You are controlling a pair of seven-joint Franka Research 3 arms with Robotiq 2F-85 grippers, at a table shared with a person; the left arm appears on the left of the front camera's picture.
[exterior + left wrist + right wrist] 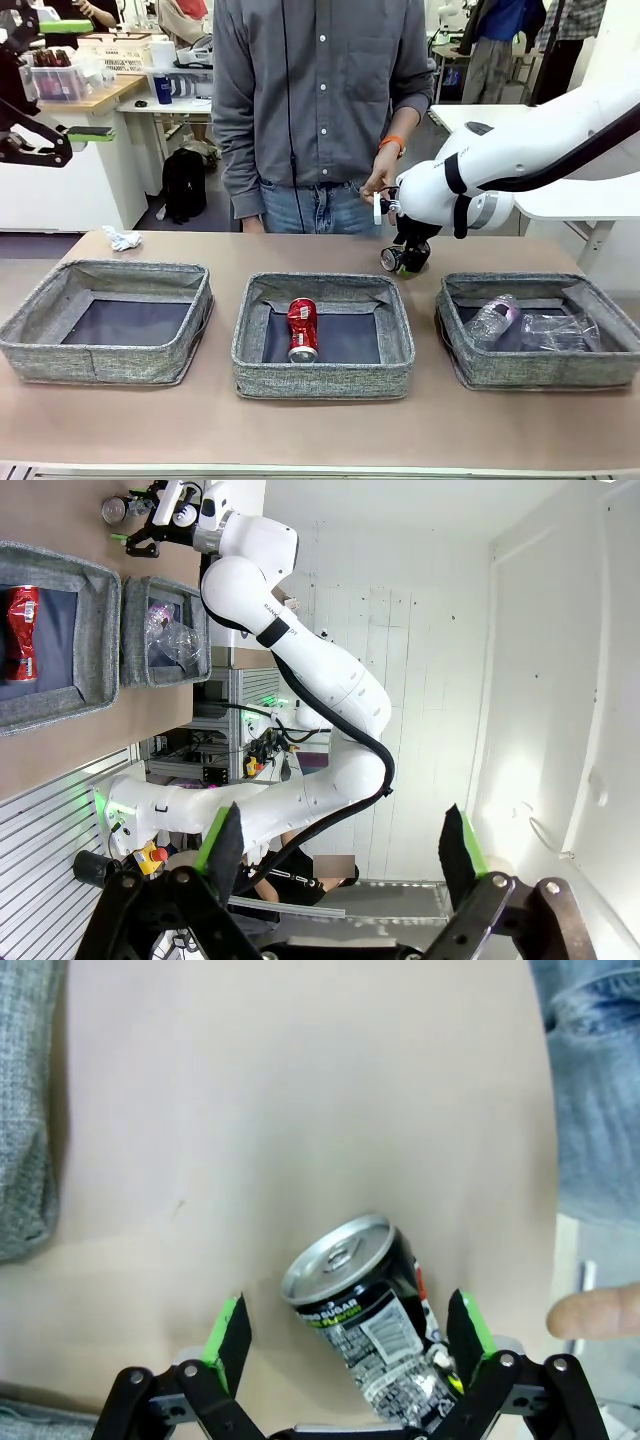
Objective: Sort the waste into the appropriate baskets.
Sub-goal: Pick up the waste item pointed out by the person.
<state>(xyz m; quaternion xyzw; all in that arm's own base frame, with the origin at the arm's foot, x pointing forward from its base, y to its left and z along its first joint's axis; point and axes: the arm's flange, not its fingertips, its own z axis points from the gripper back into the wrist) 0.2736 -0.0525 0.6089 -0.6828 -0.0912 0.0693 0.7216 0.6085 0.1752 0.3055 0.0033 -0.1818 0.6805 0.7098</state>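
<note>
Three grey baskets stand in a row: the left basket (100, 366) holds nothing, the middle basket (320, 381) holds a red can (302, 328), and the right basket (540, 373) holds two clear bottles (493, 320). Behind the middle and right baskets a black-and-silver can (375, 1310) lies on its side. My right gripper (345, 1335) is open, with a finger on either side of the can and not touching it. A white paper wad (122, 238) lies at the table's far left. My left gripper (75, 80) hangs open and high at the left, holding nothing.
A person stands at the far edge, one hand (383, 180) close beside my right wrist, a fingertip (595, 1310) showing near the can. Bare table runs behind and in front of the baskets.
</note>
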